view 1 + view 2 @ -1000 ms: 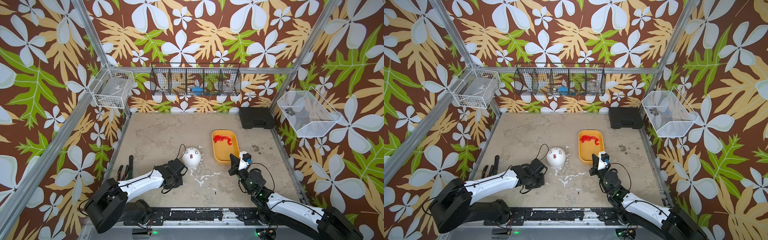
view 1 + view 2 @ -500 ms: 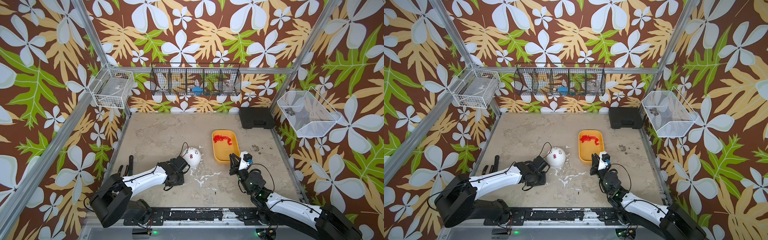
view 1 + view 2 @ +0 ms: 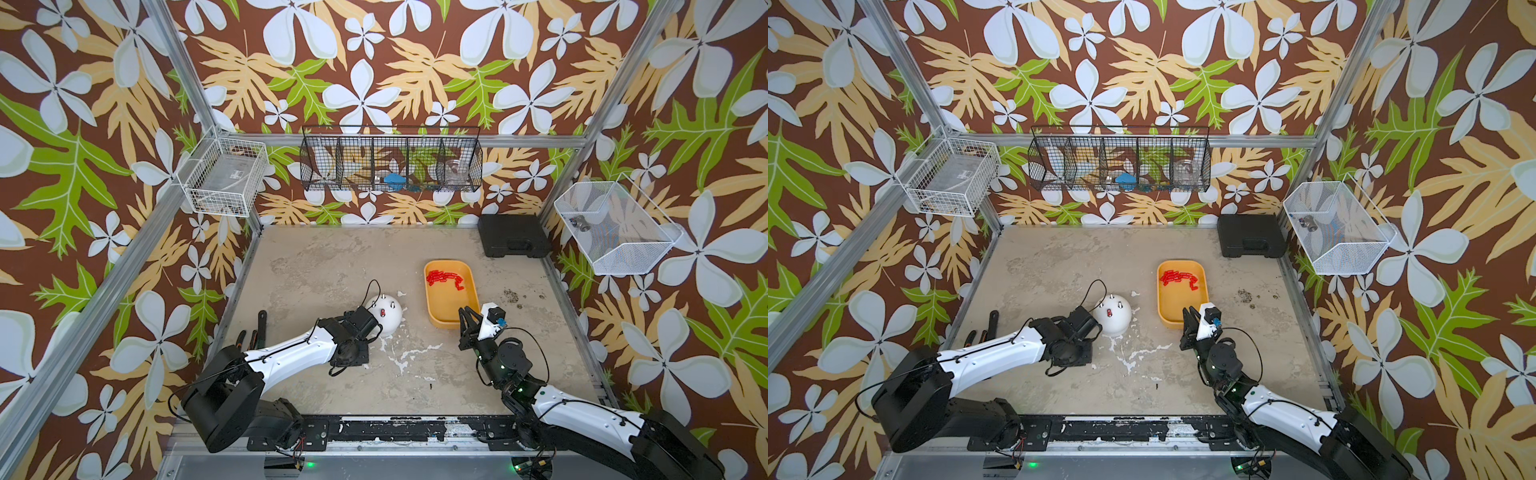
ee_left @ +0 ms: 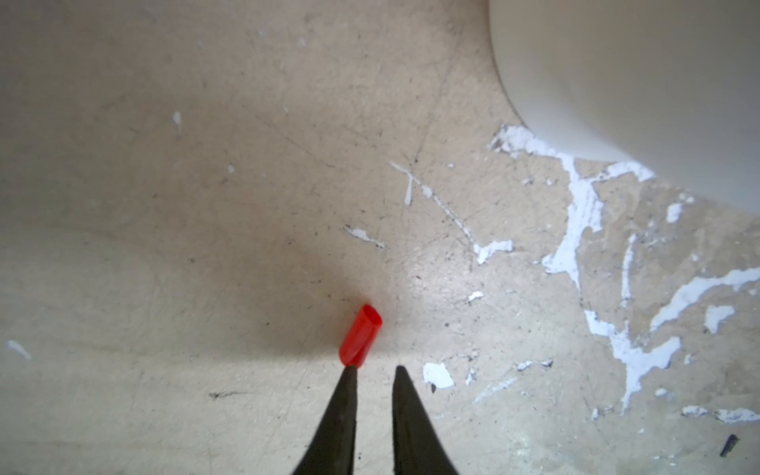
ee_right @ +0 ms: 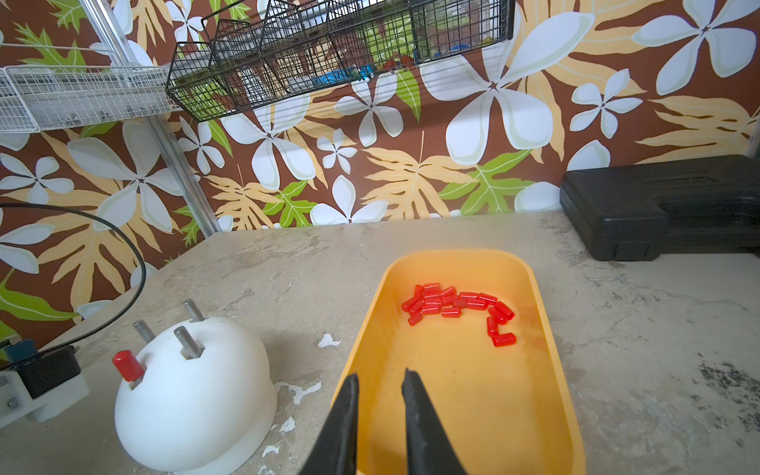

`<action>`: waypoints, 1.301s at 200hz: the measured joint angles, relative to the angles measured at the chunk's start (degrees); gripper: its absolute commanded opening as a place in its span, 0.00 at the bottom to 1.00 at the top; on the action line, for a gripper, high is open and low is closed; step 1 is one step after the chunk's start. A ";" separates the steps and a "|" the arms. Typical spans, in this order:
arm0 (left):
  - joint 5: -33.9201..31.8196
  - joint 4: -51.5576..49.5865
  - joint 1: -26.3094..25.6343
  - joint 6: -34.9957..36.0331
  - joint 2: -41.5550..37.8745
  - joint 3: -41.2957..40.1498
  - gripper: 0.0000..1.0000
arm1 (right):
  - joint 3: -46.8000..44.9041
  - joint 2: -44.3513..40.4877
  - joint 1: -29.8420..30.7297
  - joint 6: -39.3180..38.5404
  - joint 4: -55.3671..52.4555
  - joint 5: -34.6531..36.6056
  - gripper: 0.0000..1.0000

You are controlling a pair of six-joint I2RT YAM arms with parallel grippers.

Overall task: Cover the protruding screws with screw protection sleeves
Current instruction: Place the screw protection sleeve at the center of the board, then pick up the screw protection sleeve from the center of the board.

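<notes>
Your left gripper (image 4: 373, 368) sits low beside the white dome (image 3: 386, 318), its jaws slightly parted and holding nothing. One loose red sleeve (image 4: 360, 336) lies on the table (image 3: 332, 266), touching the tip of one finger. On the dome, three protruding screws (image 5: 188, 340) stand bare and a fourth wears a red cap (image 5: 127, 365). Further right, the screw protection sleeves (image 5: 456, 306) cluster at the far end of the orange tray (image 5: 547, 329). Your right gripper (image 5: 380, 376) hovers over the tray's near end, jaws a little apart and empty.
</notes>
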 measured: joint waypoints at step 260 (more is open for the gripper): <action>-5.20 24.63 -0.70 -1.33 -24.02 -24.94 0.33 | 1.16 4.42 0.00 0.85 0.28 -1.57 0.25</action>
